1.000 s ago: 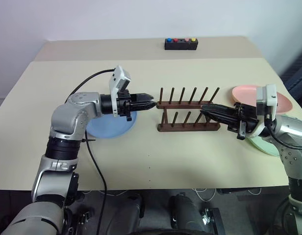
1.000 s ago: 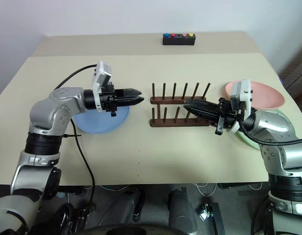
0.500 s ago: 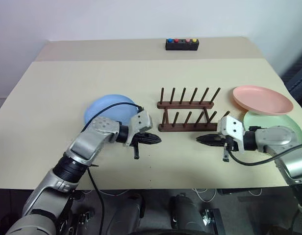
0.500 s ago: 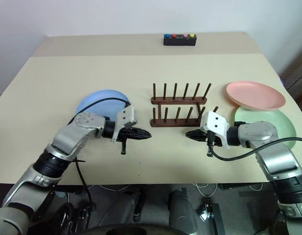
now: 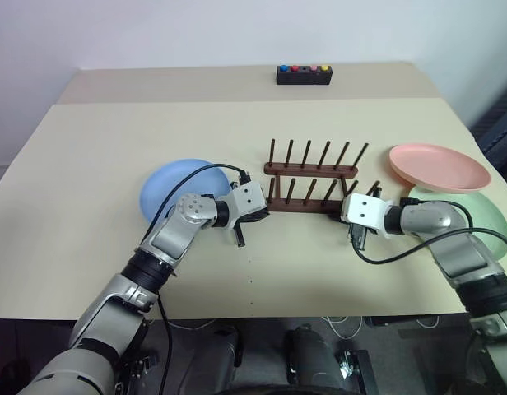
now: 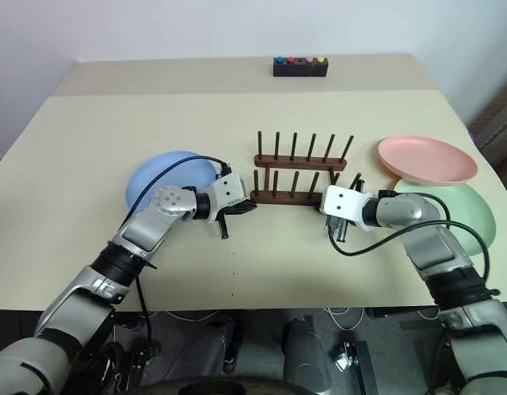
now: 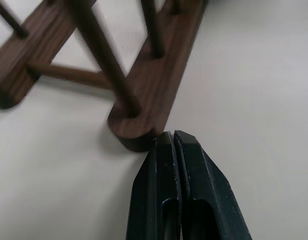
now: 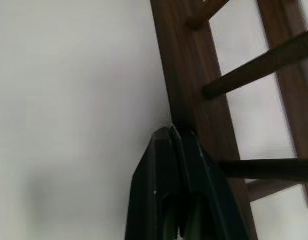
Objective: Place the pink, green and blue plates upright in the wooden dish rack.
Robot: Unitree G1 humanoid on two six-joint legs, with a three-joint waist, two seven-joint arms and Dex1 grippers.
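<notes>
Plates lie flat around the wooden dish rack (image 5: 309, 188), none slotted yet: the blue plate (image 5: 181, 183) to its left, the pink plate (image 5: 439, 167) and the green plate (image 5: 480, 216) to its right, the pink one overlapping the green. Both claws appear to be bracing or nudging the rack, so the step seems to be squaring it on the table (image 5: 89, 148). To do this well, push evenly from both ends, low on the near rail, so the rack slides without twisting or tipping. The left gripper (image 7: 173, 142) is fully closed and empty, its tip touching the near rail's left end. The right gripper (image 8: 170, 134), likewise closed and empty, presses the near rail's right end.
</notes>
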